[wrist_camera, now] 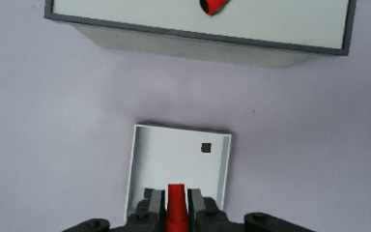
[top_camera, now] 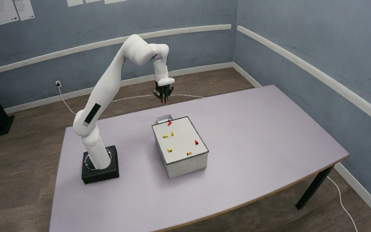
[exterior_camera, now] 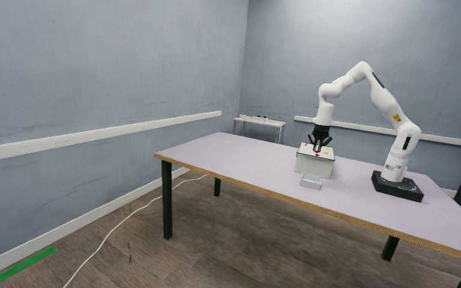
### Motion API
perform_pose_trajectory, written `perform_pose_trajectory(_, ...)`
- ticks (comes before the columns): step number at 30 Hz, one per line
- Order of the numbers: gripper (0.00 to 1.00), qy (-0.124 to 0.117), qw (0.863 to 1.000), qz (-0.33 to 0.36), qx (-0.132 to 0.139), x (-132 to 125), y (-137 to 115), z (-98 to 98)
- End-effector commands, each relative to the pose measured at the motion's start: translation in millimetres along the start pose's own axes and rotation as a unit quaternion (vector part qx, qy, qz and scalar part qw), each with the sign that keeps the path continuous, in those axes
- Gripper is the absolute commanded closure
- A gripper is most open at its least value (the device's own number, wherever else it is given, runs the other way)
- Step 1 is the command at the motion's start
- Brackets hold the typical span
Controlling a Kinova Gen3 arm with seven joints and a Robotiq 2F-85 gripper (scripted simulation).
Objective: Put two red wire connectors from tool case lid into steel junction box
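Note:
My gripper (top_camera: 164, 100) (exterior_camera: 317, 147) (wrist_camera: 177, 206) is shut on a red wire connector (wrist_camera: 177, 209), held upright between the fingers. It hangs high over the small open steel junction box (top_camera: 163, 118) (exterior_camera: 310, 182) (wrist_camera: 133, 164), at the box's near edge in the wrist view. Inside the box I see only a small dark square. The box stands on the table right behind the tool case, whose white lid (top_camera: 180, 137) (exterior_camera: 313, 150) (wrist_camera: 121, 12) has two more red connectors on it, one (top_camera: 169, 123) (wrist_camera: 214, 6) near the box and one (top_camera: 196, 141) near the right edge.
Three yellow connectors (top_camera: 165, 136) (top_camera: 172, 133) (top_camera: 169, 150) and an orange one (top_camera: 189, 153) also lie on the lid. The arm's black base (top_camera: 100, 170) stands on the lilac table (top_camera: 260, 131) left of the case.

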State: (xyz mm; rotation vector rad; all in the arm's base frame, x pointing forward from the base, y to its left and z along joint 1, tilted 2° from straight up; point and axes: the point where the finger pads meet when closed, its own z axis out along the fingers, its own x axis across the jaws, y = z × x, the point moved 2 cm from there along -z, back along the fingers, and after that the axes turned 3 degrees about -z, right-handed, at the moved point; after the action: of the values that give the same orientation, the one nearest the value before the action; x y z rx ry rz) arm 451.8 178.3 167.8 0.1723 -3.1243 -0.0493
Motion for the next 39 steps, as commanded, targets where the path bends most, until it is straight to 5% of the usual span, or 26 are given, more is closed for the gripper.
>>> perform_pose_trajectory(1, 0.81, 0.002, 1.000, -0.001, 0.000, 1.1, 0.9, 12.3)
perform_pose_trajectory(14, 0.81, 0.002, 1.000, -0.001, 0.000, 1.6, 1.0, 120.9)
perform_pose_trajectory(16, 0.81, 0.002, 1.000, -0.001, 0.000, 1.6, 1.0, 120.9)
perform_pose_trajectory(22, 0.81, 0.002, 1.000, -0.001, 0.000, 1.7, 1.1, 161.9)
perform_pose_trajectory(38, 0.81, 0.002, 1.000, -0.001, 0.000, 1.8, 1.1, 176.0)
perform_pose_trajectory(39, 0.63, 0.002, 1.000, -0.001, 0.000, 1.8, 1.1, 176.0)
